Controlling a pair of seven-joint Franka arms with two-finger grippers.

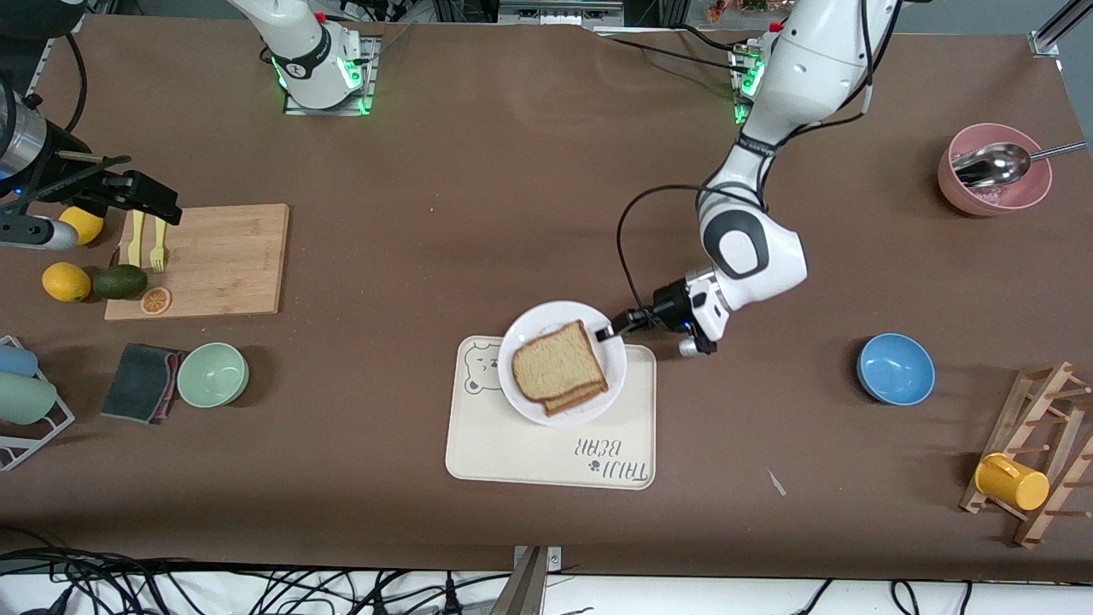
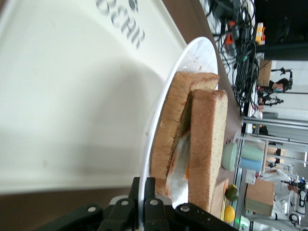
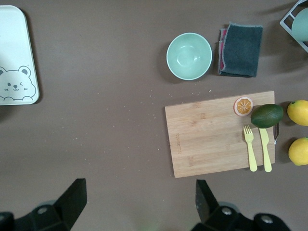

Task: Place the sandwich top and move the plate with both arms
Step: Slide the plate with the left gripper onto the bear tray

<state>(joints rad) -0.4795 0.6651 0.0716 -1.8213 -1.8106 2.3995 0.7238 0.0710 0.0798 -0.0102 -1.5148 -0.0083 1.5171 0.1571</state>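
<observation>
1. Nearest the front camera, the cream rectangular bear-print tray (image 1: 521, 453) lies flat on the brown table (image 1: 512, 196), and the small round white plate (image 1: 523, 335) is held in the air above the part of it farther from that camera.
2. On the plate the sandwich top (image 1: 557, 366), a squarish slice of light brown wholemeal bread with a darker crust, is already laid on a second, similar slice (image 2: 169, 127); in the left wrist view the two are seen slightly offset, with pale filling between them.
3. The plate's rim is pinched by the left gripper (image 1: 608, 331), shut on the edge toward the left arm's end of the table; the fingers (image 2: 150, 204) are seen to straddle the rim.
4. The step in hand is judged to be the moving of the plate, and only one side is held as yet. The plate is best kept level and low and is best drawn slowly, so that the loosely stacked slices are not slid off.
5. Well apart, the right gripper (image 1: 145, 198) hangs with its jaws wide over the edge of the rectangular wooden cutting board (image 1: 205, 260), with nothing held. The plate is already lifted, by the left gripper alone.
</observation>
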